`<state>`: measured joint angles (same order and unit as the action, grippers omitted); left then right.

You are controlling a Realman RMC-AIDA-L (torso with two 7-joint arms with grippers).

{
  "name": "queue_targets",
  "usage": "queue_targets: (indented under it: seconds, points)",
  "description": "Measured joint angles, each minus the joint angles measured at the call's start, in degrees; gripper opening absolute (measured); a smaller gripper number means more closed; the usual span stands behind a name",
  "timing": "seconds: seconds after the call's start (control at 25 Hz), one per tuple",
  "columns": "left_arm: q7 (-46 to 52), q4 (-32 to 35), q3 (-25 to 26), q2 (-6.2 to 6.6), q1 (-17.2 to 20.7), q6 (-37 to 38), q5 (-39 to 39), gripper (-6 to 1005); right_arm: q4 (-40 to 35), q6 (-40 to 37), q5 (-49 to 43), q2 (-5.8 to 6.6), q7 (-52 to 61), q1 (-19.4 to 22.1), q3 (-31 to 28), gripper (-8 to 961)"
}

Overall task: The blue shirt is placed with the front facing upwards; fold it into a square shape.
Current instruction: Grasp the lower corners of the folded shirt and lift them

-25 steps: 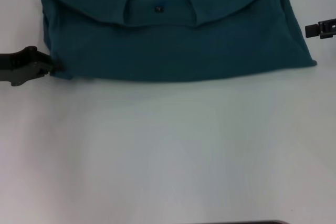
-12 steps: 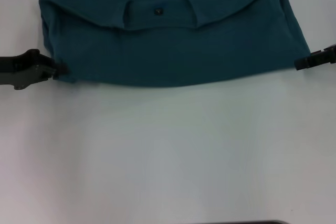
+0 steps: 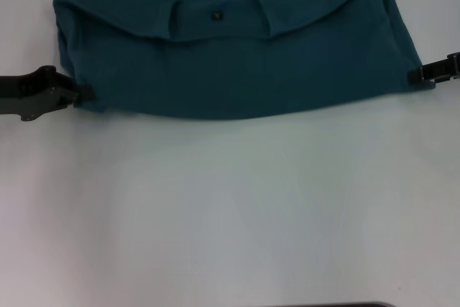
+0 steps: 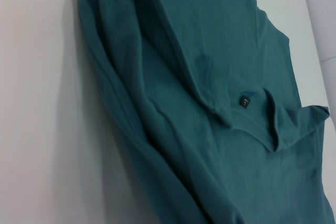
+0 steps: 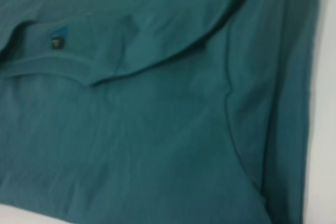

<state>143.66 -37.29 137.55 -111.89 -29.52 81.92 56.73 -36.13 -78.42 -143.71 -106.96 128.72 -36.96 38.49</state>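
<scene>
Shirt (image 3: pixel 237 55) is lying on the far half of the table (image 3: pixel 230 206), already partly folded, with its collar label showing. You're pinching its near left corner with the left gripper (image 3: pixel 80 93) and meeting the near right corner with the right gripper (image 3: pixel 415 75), though I cannot tell that grip's state, probably readying the next fold. Since a second ago, the right gripper has been closing in on that corner.

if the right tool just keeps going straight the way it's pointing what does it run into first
Most likely the blue shirt. In the head view the right tool points inward across the table at the shirt's near right corner, its tip already at the fabric edge. Whether it touches yet or sits slightly above the cloth can't be told.
</scene>
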Motion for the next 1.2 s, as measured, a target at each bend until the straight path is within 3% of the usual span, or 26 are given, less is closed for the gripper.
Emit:
queue_targets:
  seconds: [0.16, 0.68, 1.2]
  points:
    - [-0.16, 0.03, 0.0, 0.0, -0.24, -0.01, -0.13, 13, 1.15, 2.56, 0.05, 0.18, 1.86, -0.18, 0.0, 734]
    - [-0.31, 0.03, 0.0, -0.08, 0.15, -0.1, -0.08, 13, 4.73, 6.53, -1.12, -1.26, 2.59, -2.29, 0.7, 733]
    - [-0.32, 0.02, 0.09, -0.08, 0.15, -0.16, 0.05, 12, 4.99, 2.77, -0.5, -1.88, 2.8, -3.08, 0.27, 733]
